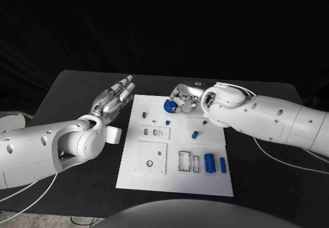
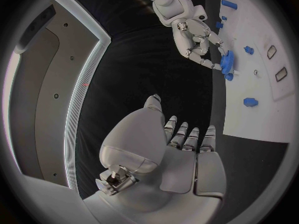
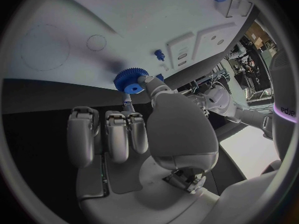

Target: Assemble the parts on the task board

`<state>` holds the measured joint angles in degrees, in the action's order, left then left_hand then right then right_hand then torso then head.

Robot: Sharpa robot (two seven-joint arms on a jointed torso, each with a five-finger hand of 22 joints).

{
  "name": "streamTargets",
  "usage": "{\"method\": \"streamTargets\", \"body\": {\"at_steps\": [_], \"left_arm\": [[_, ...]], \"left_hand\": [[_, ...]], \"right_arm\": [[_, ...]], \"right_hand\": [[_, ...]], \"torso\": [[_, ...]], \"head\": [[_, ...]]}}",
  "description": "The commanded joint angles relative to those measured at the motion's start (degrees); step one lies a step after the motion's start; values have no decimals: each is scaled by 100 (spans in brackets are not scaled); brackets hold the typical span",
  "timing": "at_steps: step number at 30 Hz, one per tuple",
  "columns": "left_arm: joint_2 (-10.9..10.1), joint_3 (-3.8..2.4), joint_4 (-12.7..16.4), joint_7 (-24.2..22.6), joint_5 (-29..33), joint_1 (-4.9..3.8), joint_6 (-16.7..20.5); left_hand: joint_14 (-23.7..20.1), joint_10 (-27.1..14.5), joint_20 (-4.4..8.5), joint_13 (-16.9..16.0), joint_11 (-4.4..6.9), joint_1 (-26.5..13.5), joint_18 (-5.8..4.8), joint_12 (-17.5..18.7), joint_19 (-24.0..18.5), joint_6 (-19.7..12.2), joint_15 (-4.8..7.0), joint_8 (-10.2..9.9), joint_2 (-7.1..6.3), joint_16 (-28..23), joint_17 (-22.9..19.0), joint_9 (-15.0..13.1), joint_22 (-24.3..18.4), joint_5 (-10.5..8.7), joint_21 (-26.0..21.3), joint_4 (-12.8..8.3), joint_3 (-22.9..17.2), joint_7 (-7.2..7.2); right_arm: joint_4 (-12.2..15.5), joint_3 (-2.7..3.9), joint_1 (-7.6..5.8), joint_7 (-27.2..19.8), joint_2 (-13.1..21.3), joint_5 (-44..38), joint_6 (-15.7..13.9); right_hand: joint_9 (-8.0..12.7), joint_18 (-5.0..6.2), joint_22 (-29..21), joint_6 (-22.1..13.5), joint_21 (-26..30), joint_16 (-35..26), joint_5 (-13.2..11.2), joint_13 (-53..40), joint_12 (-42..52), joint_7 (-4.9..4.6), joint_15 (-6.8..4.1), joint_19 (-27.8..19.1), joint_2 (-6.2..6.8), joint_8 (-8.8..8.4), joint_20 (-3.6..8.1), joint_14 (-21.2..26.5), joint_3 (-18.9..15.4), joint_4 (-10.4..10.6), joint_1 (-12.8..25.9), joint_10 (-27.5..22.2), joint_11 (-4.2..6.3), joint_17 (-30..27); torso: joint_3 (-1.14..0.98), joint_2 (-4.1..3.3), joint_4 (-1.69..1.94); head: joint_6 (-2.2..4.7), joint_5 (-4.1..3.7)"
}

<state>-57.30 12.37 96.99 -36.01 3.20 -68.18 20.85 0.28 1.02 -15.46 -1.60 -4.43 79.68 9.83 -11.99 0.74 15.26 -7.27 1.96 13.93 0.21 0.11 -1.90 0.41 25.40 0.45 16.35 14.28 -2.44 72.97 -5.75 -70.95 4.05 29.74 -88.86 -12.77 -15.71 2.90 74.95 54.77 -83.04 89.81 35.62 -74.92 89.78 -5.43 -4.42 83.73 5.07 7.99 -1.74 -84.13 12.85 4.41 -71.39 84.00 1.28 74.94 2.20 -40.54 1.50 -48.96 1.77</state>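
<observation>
Gear [image 1: 168, 106], blue and toothed, is sitting pinched in my right hand [image 1: 184, 100] at about twelve o'clock on the task board [image 1: 137, 176], near its far edge. I'm seeing my left hand [image 1: 113, 99] hovering at ten o'clock beside the board, fingers extended and holding nothing. Two blue cylinders [image 1: 209, 163] are lying at five o'clock.

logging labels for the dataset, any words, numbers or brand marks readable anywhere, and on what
Partial dark lettering, roughly "arpa" upside down, cut off at the circle's rim: on the white arm casing in the right wrist view; too clipped to read fully.
Task board: no readable print.
Blue gear held by the right hand: none.
</observation>
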Motion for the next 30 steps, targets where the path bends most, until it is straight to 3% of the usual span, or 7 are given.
{"method": "streamTargets", "body": {"at_steps": [1, 13, 16, 19, 22, 25, 30], "left_arm": [[11, -4, 8, -37, -16, -2, -95], [15, -4, 17, -33, -16, -3, -93], [17, -4, 13, -31, -16, -3, -93], [19, -4, 11, -26, -16, -3, -96], [20, -4, 8, -22, -16, -3, -99], [22, -4, 4, -17, -16, -3, -104], [25, -4, -2, -12, -16, -3, -109]], "left_hand": [[-3, -15, -41, -8, -42, 49, 53, -36, -2, 26, -35, 23, 2, 9, 5, -9, 7, 31, 20, 20, -28, -27], [-3, -15, -41, -8, -42, 49, 53, -36, -2, 26, -35, 23, 2, 9, 5, -9, 7, 31, 20, 20, -28, -27], [-3, -15, -41, -8, -42, 49, 53, -36, -2, 26, -35, 23, 2, 9, 5, -9, 7, 31, 20, 20, -28, -27], [-2, -12, -44, -8, -66, 42, 52, -43, -4, 27, -37, 24, 4, 11, 6, -9, 6, 29, 19, 22, -26, -23], [-2, -12, -44, -8, -66, 42, 52, -43, -4, 27, -37, 24, 4, 11, 6, -9, 6, 29, 19, 22, -26, -23], [-2, -12, -44, -8, -66, 42, 52, -43, -4, 27, -37, 24, 4, 11, 6, -9, 6, 29, 19, 22, -26, -23], [-2, -12, -45, -8, -69, 42, 51, -42, -4, 29, -38, 24, 4, 11, 6, -9, 5, 29, 18, 22, -26, -25]], "right_arm": [[-74, 1, 20, 4, -81, -162, 185], [-290, 1, 51, -37, -346, -198, 233], [-307, 1, 54, -41, -380, -200, 239], [-316, 1, 55, -48, -406, -200, 226], [-321, 1, 56, -47, -418, -201, 223], [-334, 1, 56, -35, -427, -207, 253], [-332, 1, 57, -66, -395, -210, 155]], "right_hand": [[-1015, -58, 822, 144, -8, 19, -29, -1508, 22, 108, 17, 166, -20, 296, -19, -587, 33, 14, 50, 600, -60, 1506], [-983, -29, 754, -117, 81, 19, -218, -1508, 22, 78, 38, 98, 4, 65, -53, -587, 133, 0, 60, 600, -81, 1506], [-868, -11, 709, -495, 141, 19, -494, -1508, 22, 89, 36, 56, 27, -197, -58, -587, 165, 16, 94, 600, -74, 1506], [-664, 22, 623, -1014, 254, -21, -958, -1508, 22, 164, -5, -16, 44, -441, -35, -575, 168, 14, 104, 600, -18, 1473], [-532, 36, 587, -1280, 309, -68, -1139, -1508, 22, 215, -34, -45, 39, -447, 1, -561, 152, 4, 98, 600, 27, 1436], [-218, 62, 509, -1809, 427, -180, -1429, -1508, 22, 271, -76, -105, 16, -452, 42, -527, 105, -24, 71, 600, 72, 1350], [32, 81, 448, -2169, 524, -270, -1699, -1508, 22, 251, -68, -152, 1, -472, 42, -500, 41, -30, 66, 600, 62, 1284]], "torso": [[3, 2, -10], [-1, 6, -11], [-2, 7, -9], [-1, 5, -9], [-3, 4, -11], [-2, 7, -12], [-6, 2, -12]], "head": [[-14, 9], [-36, 9], [-33, 8], [-28, 9], [-28, 11], [-29, 11], [-28, 20]]}}
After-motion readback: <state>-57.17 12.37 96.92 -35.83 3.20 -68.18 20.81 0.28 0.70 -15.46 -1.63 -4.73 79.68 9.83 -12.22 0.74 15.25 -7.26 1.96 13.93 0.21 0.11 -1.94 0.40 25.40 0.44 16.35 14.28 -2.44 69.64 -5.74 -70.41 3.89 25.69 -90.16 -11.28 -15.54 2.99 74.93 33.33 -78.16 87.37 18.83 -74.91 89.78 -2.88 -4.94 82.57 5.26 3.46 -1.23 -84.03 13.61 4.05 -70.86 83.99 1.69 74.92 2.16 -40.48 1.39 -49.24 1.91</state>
